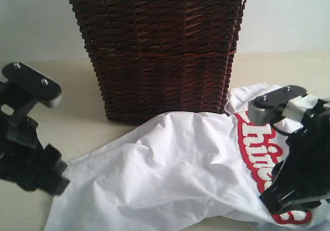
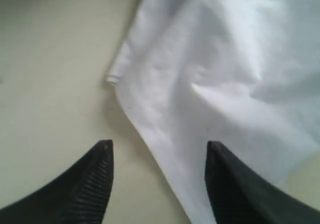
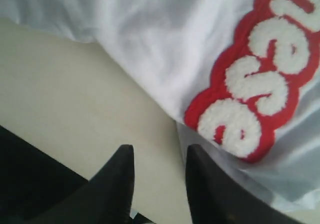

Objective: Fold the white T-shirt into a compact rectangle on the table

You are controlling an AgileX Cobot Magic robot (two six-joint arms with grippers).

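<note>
The white T-shirt (image 1: 170,174) lies rumpled on the desk (image 1: 77,86), not yet squared into any rectangle. It spreads from the near left across to the right edge of the exterior view, and its far right part sits up against the foot of the wicker basket (image 1: 154,61). The red band (image 3: 250,84) with its fluffy letters faces up on the right side.

Your left pincer (image 2: 159,146) hangs with its jaws well apart and nothing between them. It straddles the cloth's border, one finger over bare desk and the other over fabric, near a small rolled corner (image 2: 112,78). Your right pincer (image 3: 160,151) also stands apart, more narrowly, with only bare desk showing in the gap. The hem and the end of the lettering lie just beside it.

Watch the creases. If you fold over these ridges, the bundle will likely come out lumpy and lopsided. A pinch at the left border may catch only the top layer, so the lower layer would trail and skew the fold. Pulling from one side alone could drag the whole shirt instead of flattening it. The part resting against the basket may snag on the weave or nudge it.
</note>
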